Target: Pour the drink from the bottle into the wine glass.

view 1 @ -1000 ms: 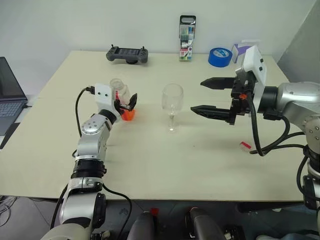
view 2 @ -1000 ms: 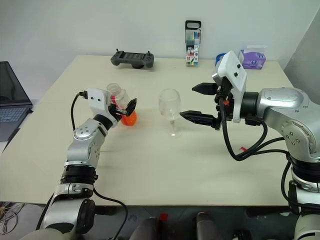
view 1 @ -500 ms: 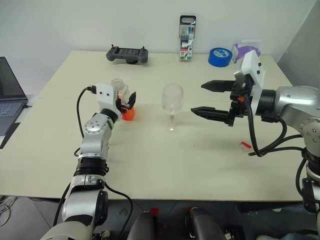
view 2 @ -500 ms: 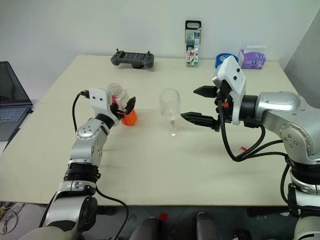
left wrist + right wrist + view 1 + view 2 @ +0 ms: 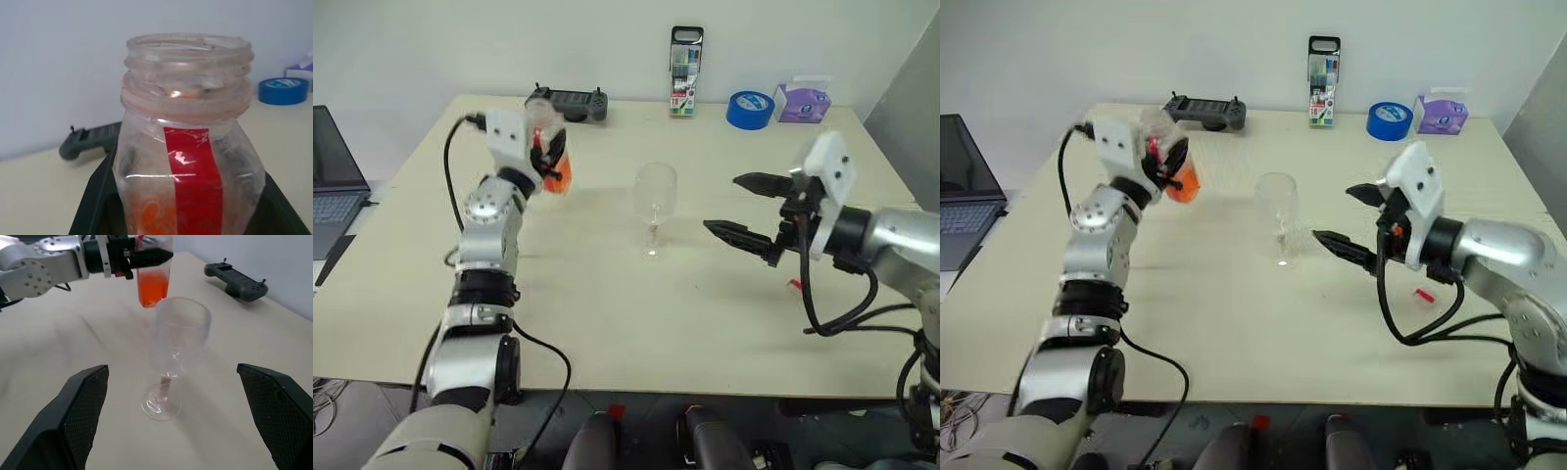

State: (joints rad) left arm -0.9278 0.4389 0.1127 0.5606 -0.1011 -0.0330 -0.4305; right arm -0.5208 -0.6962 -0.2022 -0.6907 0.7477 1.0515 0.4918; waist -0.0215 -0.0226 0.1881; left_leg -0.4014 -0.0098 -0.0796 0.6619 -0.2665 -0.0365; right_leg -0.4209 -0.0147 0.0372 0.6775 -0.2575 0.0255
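The bottle [image 5: 551, 157], clear with a red strip and an open, capless mouth [image 5: 188, 49], hangs above the table at the left, roughly upright. My left gripper [image 5: 546, 159] is shut on its sides, with black fingers [image 5: 95, 205] on either side. The orange drink [image 5: 152, 288] fills its lower part. The empty wine glass [image 5: 655, 201] stands upright on the table's middle, to the right of the bottle and lower than it. My right gripper [image 5: 724, 204] is open, level, a short way right of the glass and pointing at it, holding nothing.
A small red and white piece [image 5: 793, 285] lies on the table under my right arm. Along the far edge are a game controller [image 5: 570, 101], a marker pack [image 5: 685, 59], a blue tape roll [image 5: 749, 109] and a purple box [image 5: 803, 98]. A laptop [image 5: 333, 166] sits at the left.
My left gripper closed on the bottle and lifted it off the table. My right gripper drew back from the glass, toward the right and lower.
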